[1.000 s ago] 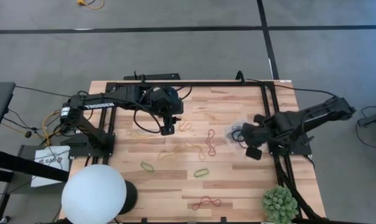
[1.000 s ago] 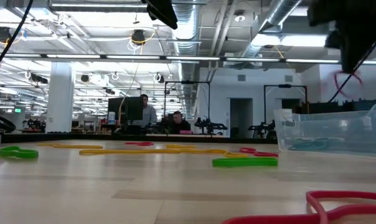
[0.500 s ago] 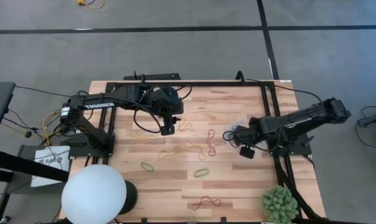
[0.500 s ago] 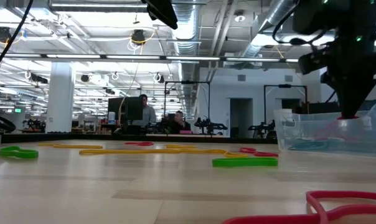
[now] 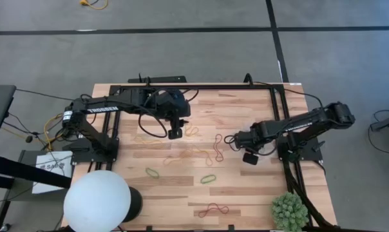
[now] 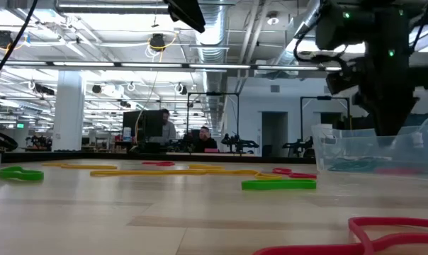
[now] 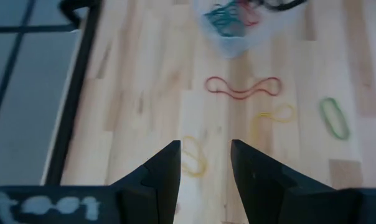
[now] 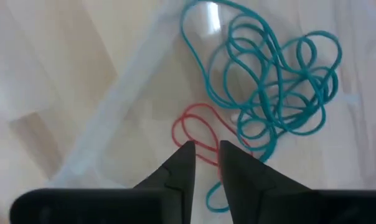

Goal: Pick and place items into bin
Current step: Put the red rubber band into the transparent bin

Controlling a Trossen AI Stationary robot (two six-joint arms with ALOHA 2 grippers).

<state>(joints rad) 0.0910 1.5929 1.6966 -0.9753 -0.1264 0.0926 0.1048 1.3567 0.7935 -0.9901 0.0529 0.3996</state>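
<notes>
The clear bin (image 5: 248, 127) (image 6: 363, 152) stands on the table's right half, with teal bands (image 8: 281, 81) and a red band (image 8: 197, 134) (image 6: 395, 170) lying on its floor. My right gripper (image 5: 236, 138) (image 8: 205, 152) hangs over the bin's inside, fingers slightly apart just above the red band. My left gripper (image 5: 175, 133) (image 7: 203, 155) hovers open over a yellow band (image 7: 194, 158) near the table's middle. A red figure-eight (image 5: 218, 149) (image 7: 243, 87), green loops (image 5: 208, 178) (image 5: 152, 173) and another red band (image 5: 214, 210) lie flat on the wood.
A white globe (image 5: 96, 201) stands at the near left corner and a spiky green plant (image 5: 290, 211) at the near right. Black frame rails (image 5: 194, 87) border the far and right sides. People sit in the room behind (image 6: 200, 138). Bare wood lies between the scattered bands.
My right gripper came down into the bin and shifted toward the table's left. The red band that hung below its fingers a second ago has been let go and now lies on the bin's floor.
</notes>
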